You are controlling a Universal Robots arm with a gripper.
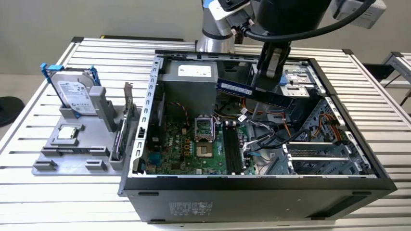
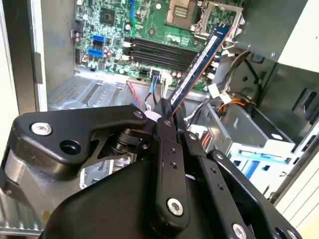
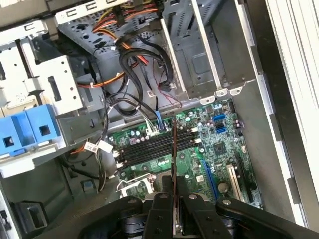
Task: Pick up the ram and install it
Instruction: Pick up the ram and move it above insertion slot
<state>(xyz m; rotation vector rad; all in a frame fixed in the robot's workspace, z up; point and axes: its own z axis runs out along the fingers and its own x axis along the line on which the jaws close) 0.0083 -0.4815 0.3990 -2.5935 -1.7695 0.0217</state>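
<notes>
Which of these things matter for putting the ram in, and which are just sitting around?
For the job:
- the hand, shut on the ram
- the memory slots on the motherboard
- the open computer case

Lying about:
- the hard drive
- the expansion card
- the grey stand holding both
- the cable bundle

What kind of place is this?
Probably a robotics test bench for PC assembly: an open computer case on a slatted metal table, a grey parts fixture holding a hard drive, and the pincer holding the ram above the motherboard.
</notes>
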